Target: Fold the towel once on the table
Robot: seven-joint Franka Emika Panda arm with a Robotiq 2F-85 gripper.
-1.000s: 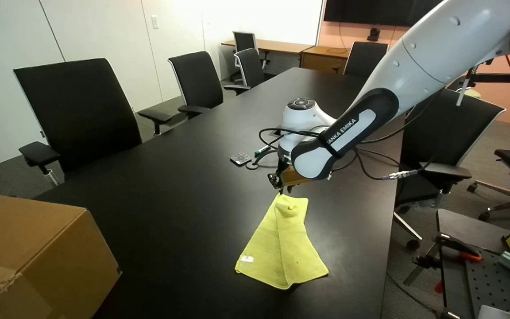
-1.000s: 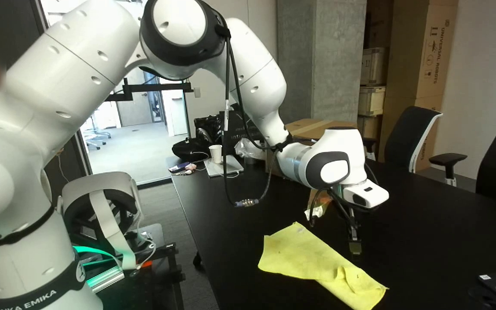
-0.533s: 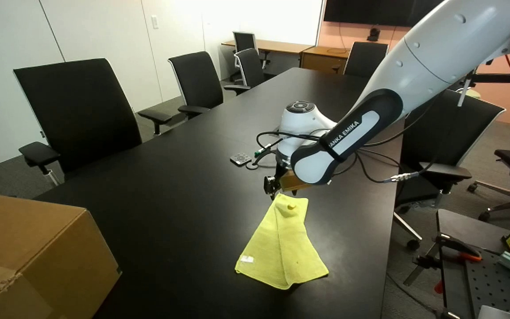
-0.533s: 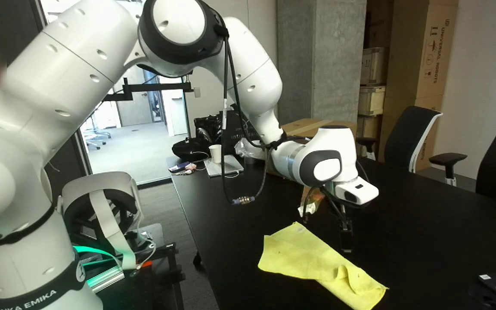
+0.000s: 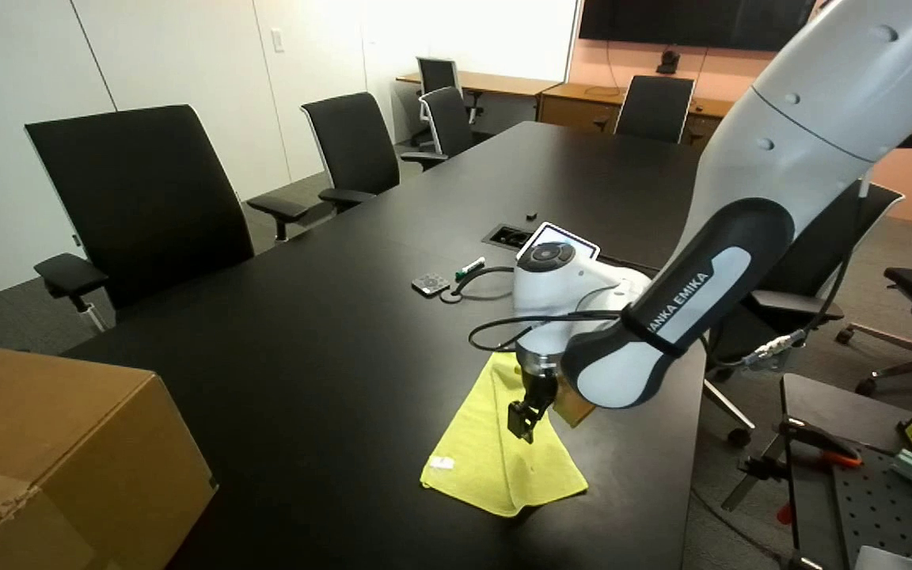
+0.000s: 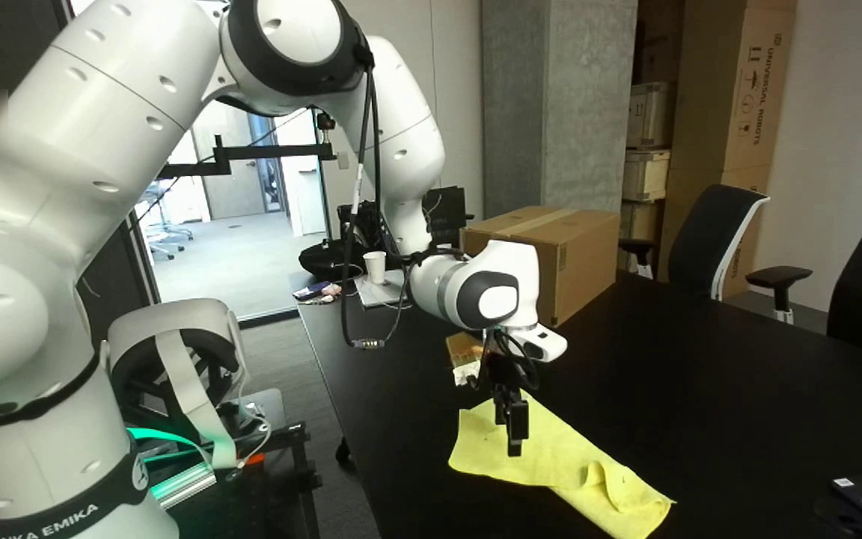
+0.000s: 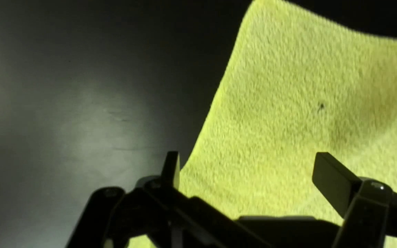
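The yellow-green towel (image 5: 476,451) lies on the black table (image 5: 305,380), narrow and bunched toward the far end, with two corners fanned out at the near end. A white tag shows on one flap. In an exterior view, a small raised curl sits on the bunched part of the towel (image 6: 543,457). My gripper (image 7: 249,164) stands open over the wider part, its fingers far apart with nothing gripped between them. One finger (image 7: 171,168) is near the edge of the towel (image 7: 271,113), the other over the cloth. In both exterior views the gripper (image 5: 523,423) covers part of the towel.
A cardboard box (image 5: 68,451) stands on the table. Beyond the towel are a tablet (image 5: 563,236), a green marker (image 5: 469,267), a small dark pad (image 5: 430,284) and a cable. A white cup (image 6: 375,266) stands at the table's edge. Office chairs (image 5: 143,198) ring the table.
My gripper has spread its fingers and moved from beside the towel's narrow bunched end to above its wider near part. The towel's shape has not visibly changed.
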